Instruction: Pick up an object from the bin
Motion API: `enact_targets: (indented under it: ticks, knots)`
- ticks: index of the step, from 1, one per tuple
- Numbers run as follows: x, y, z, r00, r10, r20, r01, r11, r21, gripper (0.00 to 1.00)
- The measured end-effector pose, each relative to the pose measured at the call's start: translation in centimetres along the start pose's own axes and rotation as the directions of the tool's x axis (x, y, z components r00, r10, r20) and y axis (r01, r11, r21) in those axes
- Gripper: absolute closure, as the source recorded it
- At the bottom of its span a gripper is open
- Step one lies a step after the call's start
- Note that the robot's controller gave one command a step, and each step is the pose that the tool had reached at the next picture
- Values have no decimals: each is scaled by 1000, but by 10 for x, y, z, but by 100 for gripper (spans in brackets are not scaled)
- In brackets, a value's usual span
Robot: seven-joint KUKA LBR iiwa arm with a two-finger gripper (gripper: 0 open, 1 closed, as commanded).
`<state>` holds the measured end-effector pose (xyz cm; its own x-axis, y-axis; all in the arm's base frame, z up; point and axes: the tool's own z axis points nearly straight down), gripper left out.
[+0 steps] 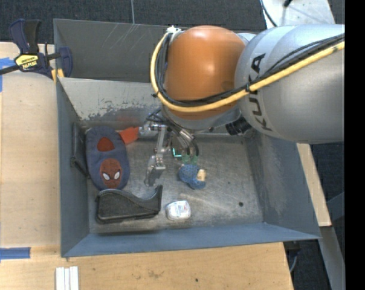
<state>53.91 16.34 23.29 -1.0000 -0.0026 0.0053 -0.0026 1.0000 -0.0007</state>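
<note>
my claw [166,165] hangs low in the bin [273,180], between the blue spider-face pouch [109,162] and a small blue toy [191,177] just beside it. i cannot tell if it is apart or together, and i see nothing gripped. my worry: descending here, it meets bare floor, or knocks the toy or the dark pad [125,205] away.
</note>
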Motion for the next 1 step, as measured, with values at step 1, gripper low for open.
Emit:
enact_targets:
  ticks: [1]
  knots:
    - [9, 28, 105, 1000, -4, 0, 4, 1000, 0, 0]
